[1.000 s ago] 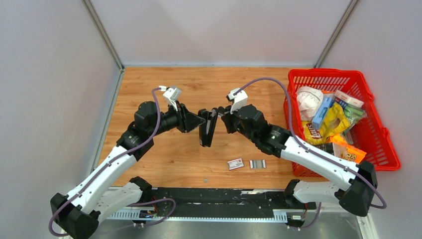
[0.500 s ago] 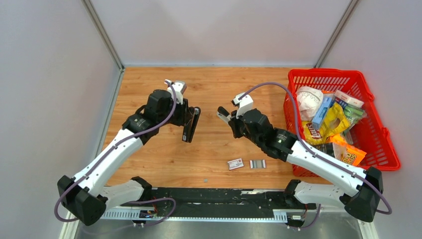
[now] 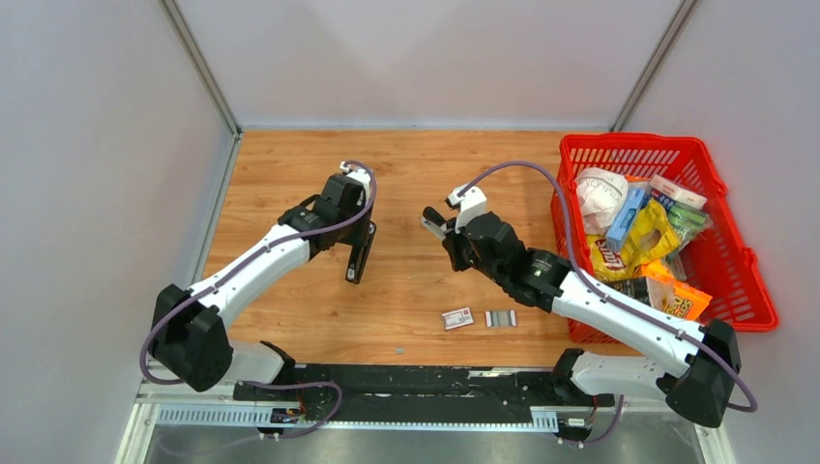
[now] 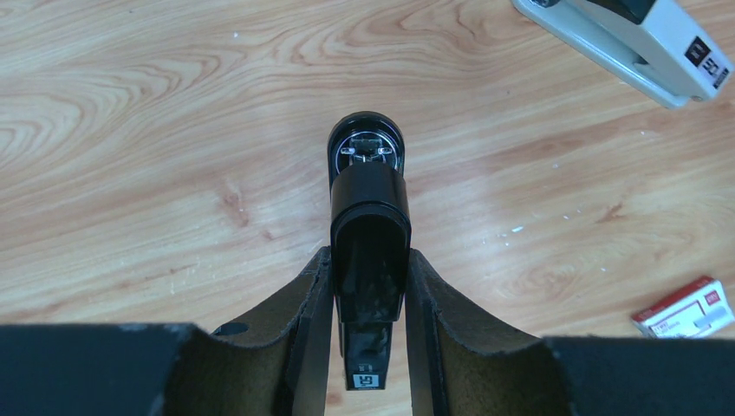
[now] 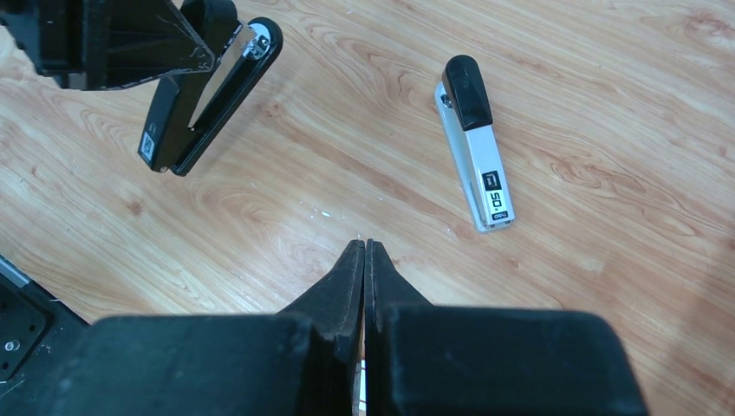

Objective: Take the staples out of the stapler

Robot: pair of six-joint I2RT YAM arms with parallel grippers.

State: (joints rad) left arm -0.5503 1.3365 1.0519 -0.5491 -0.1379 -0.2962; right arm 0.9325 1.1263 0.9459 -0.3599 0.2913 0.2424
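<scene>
Black stapler [image 4: 367, 199] sat pinched between the two fingers of the left gripper [image 4: 367, 253], one finger on each side of its body. The grip was on the front half, so the back end stuck out free and pointed down at the wooden table [image 3: 290, 174]. From the right wrist view the stapler looked a bit open, with shiny metal showing along the inside, as it would be for getting at the staples. I could not tell if its tip touched the wood.

The staples [image 3: 500, 318] lay flat on the table near the front edge, well apart from the black stapler. They were just beside a small white-and-red box [image 3: 457, 318], on its right. With the strip out on the table, the job looked almost done. What seemed left was to put the stapler down.

The right gripper [image 5: 365, 247] had its fingers pressed together with nothing between them. It hung over the table, away from the black stapler, likely so it would not get in the way. A second stapler [image 5: 475, 143], grey with a black top, lay flat on the wood in front of it. A red basket [image 3: 629, 147] full of snack bags stood at the right side.
</scene>
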